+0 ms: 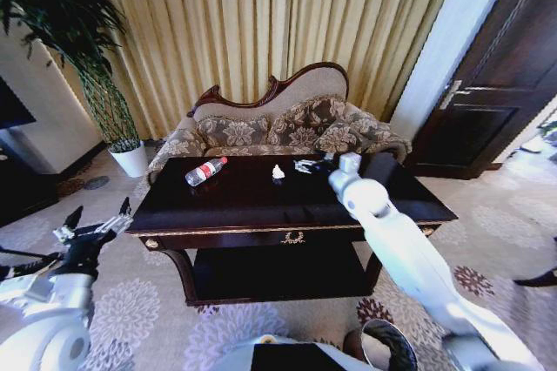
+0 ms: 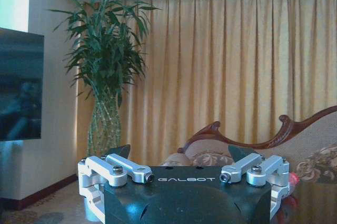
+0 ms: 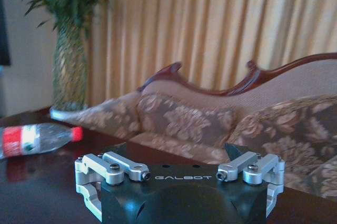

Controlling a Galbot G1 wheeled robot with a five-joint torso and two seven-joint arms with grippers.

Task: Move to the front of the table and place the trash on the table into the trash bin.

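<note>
Risk comes first for us: the clear plastic bottle point(image 1: 205, 171) lies on its side near the back-left corner of the counter point(image 1: 261, 205), and we judge that a nudge from a jaw tip could roll it off the glossy top. The crumpled paper bit point(image 1: 278, 172) near the middle of the back edge is light and could skid away. Our right gripper point(image 1: 306, 165) reaches far over the counter toward the back edge, arm stretched forward, jaws apart and empty, just beside the paper. Our left gripper point(image 1: 94, 230) hovers off the front-left corner, jaws also apart, holding nothing. The trash bin point(image 1: 383, 347) sits on the floor near our base, below the front edge
</note>
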